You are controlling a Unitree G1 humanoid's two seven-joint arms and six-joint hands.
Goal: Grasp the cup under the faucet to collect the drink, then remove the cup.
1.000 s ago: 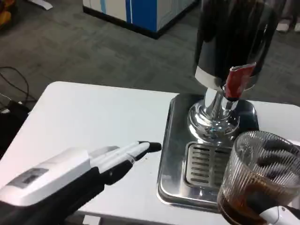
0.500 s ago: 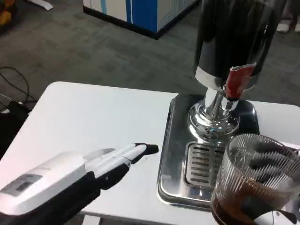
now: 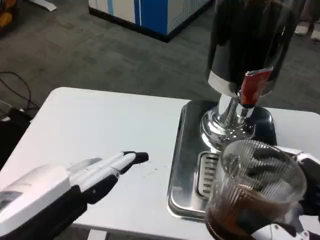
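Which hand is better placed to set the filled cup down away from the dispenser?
Right. The right hand already grips the ribbed glass cup, with dark drink in it, above the metal tray. The left hand hovers over the white table, holding nothing.

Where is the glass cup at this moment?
In the head view, the glass cup is at the lower right, held by the right hand above the front of the drip tray, below the red faucet lever.
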